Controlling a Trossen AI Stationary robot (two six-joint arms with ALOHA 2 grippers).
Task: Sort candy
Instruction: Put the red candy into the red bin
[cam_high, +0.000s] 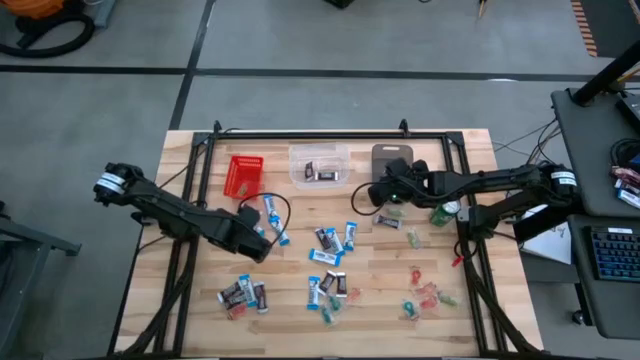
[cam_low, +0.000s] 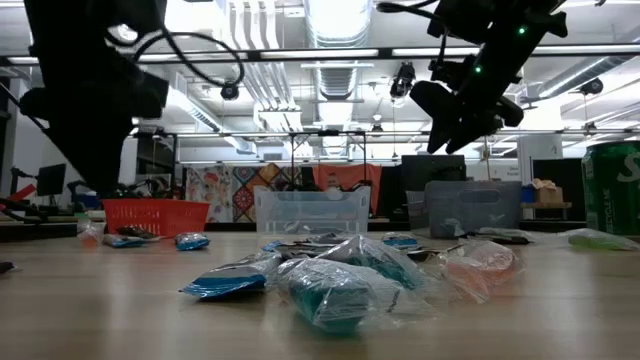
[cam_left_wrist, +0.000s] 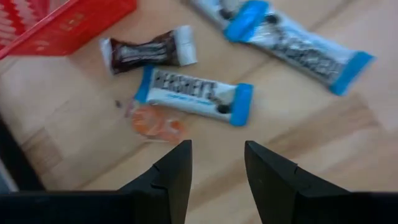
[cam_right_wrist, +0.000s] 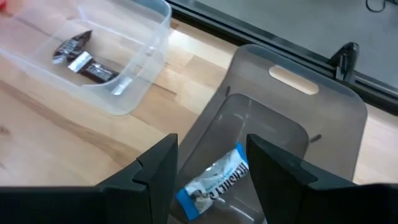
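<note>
The right hand (cam_right_wrist: 208, 168) hangs over the grey bin (cam_right_wrist: 292, 118), fingers spread and holding nothing; a blue-and-white candy bar (cam_right_wrist: 214, 182) lies in the bin below it. The left hand (cam_left_wrist: 214, 174) is low over the tabletop (cam_high: 380, 270) beside the red bin (cam_high: 243, 175), fingers parted and empty, just short of a blue-and-white bar (cam_left_wrist: 196, 94), a dark brown candy (cam_left_wrist: 146, 51) and a small orange sweet (cam_left_wrist: 158, 122). More candy (cam_high: 332, 262) lies scattered across the wooden tabletop. Behind is a workshop room with ceiling lights (cam_low: 335, 20). The clear bin (cam_high: 319, 165) between the other two holds dark brown candies (cam_right_wrist: 81, 56).
</note>
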